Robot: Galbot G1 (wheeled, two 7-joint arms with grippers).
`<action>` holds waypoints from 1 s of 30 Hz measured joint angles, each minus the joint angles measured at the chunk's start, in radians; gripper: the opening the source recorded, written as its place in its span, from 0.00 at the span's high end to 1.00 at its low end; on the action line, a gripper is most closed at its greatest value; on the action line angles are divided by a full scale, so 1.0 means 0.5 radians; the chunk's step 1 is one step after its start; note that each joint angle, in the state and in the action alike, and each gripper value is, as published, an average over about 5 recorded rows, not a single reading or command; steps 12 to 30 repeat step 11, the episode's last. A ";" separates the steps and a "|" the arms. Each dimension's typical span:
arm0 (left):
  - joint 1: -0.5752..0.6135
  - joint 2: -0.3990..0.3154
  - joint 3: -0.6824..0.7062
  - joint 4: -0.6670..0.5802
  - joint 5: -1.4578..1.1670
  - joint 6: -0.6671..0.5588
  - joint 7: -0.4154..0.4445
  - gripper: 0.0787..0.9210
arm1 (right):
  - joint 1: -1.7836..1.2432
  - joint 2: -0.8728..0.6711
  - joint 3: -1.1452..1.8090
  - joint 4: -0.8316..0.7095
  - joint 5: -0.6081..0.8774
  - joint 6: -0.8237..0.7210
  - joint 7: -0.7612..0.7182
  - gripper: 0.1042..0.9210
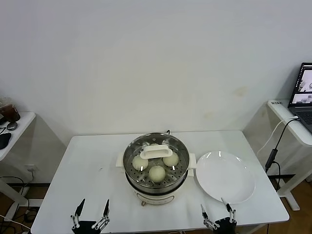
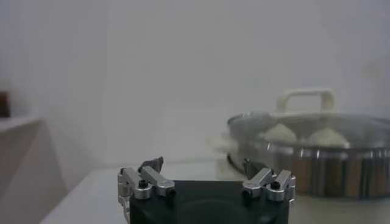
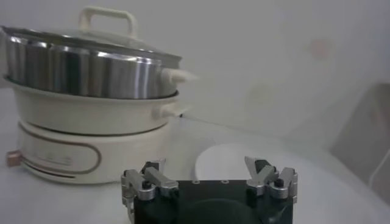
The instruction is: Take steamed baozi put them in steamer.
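Observation:
The steamer (image 1: 156, 183) stands at the table's middle, a shiny steel pot on a white base. A glass lid with a white handle (image 1: 156, 152) sits on it. Through the lid I see several cream-white baozi (image 1: 157, 173) on the perforated tray. The steamer also shows in the left wrist view (image 2: 317, 164) and the right wrist view (image 3: 91, 122). My left gripper (image 1: 91, 213) is open and empty at the table's front edge, left of the steamer. My right gripper (image 1: 217, 213) is open and empty at the front edge, right of the steamer.
A flat white plate (image 1: 225, 176) lies empty right of the steamer and shows in the right wrist view (image 3: 225, 161). A side table with a laptop (image 1: 303, 95) and a cable stands at the right. Another small table stands at the far left.

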 measured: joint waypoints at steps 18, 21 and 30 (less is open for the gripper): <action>0.040 0.009 -0.071 0.135 -0.052 -0.099 0.058 0.12 | -0.052 -0.028 -0.039 0.019 0.042 -0.020 0.007 0.12; 0.040 0.009 -0.071 0.135 -0.052 -0.099 0.058 0.12 | -0.052 -0.028 -0.039 0.019 0.042 -0.020 0.007 0.12; 0.040 0.009 -0.071 0.135 -0.052 -0.099 0.058 0.12 | -0.052 -0.028 -0.039 0.019 0.042 -0.020 0.007 0.12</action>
